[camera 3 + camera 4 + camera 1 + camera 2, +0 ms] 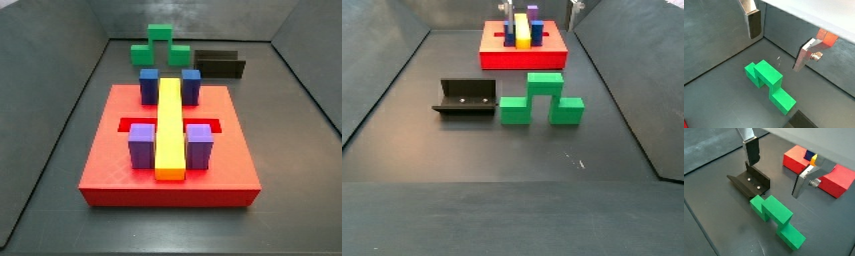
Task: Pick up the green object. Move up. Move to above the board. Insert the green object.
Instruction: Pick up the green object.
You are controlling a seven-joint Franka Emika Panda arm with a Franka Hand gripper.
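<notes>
The green object (767,80) (774,214) lies flat on the dark floor, its raised middle cube between two lower side cubes. In both side views it (160,47) (543,100) sits beyond the end of the board (167,170) (525,58), a red slab carrying a yellow bar (170,125) with blue and purple posts. My gripper (775,53) (775,179) hangs well above the green object, open, with nothing between its silver fingers (753,25). Only its fingertips (572,8) show at the top edge of a side view.
The dark fixture (751,182) (466,98) (221,63) stands on the floor right beside the green object. Grey walls (797,30) enclose the floor on all sides. Open floor (516,170) stretches on the green object's side away from the board.
</notes>
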